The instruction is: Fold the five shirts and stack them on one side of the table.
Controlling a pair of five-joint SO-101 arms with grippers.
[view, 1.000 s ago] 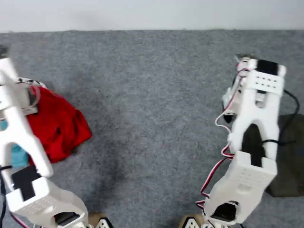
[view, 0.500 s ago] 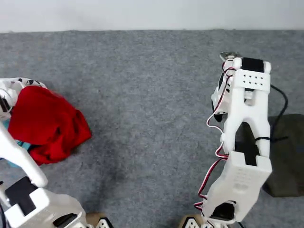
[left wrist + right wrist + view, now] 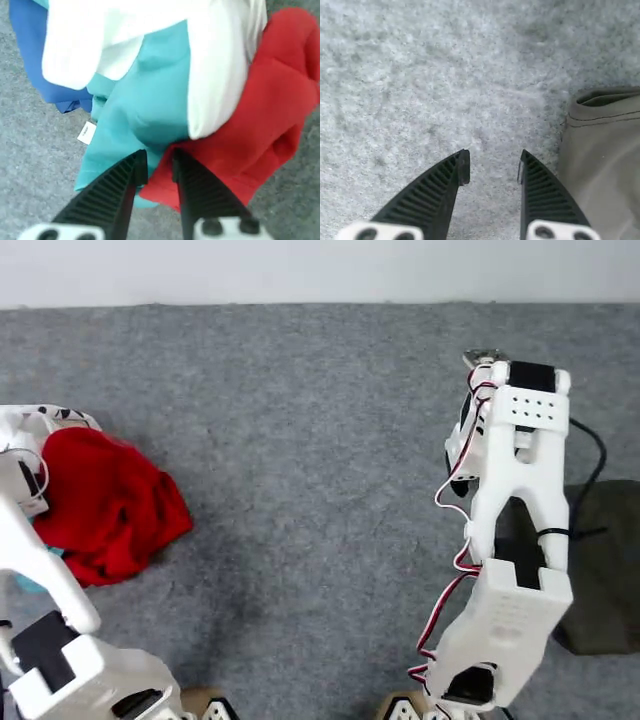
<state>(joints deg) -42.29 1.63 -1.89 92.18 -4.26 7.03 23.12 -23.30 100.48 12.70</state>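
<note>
From the high view, a crumpled red shirt (image 3: 110, 505) lies in a loose heap at the left edge of the tabletop (image 3: 320, 440). A white shirt (image 3: 45, 420) with dark spots peeks out on its far side. At the right edge, toward the near side, a folded olive shirt (image 3: 605, 560) lies flat, partly under the right arm (image 3: 520, 530). The left arm (image 3: 45, 570) stands at the near left corner. The tabletop is covered in grey, carpet-like fabric, and a pale wall (image 3: 320, 270) runs along its far edge.

In the left wrist view, the left gripper (image 3: 157, 159) hangs over the heap. Its black fingers are set narrow, and the gap shows the seam where a teal shirt (image 3: 145, 100) meets the red one. The white shirt drapes across both, and a blue shirt (image 3: 30, 55) lies beside them on the grey cover. A small white label (image 3: 87, 134) sits on the teal cloth.

In the right wrist view, the right gripper (image 3: 492, 167) has its fingers moderately apart, holding nothing, over bare grey cover. The olive shirt's stitched edge lies just beside one finger.
</note>
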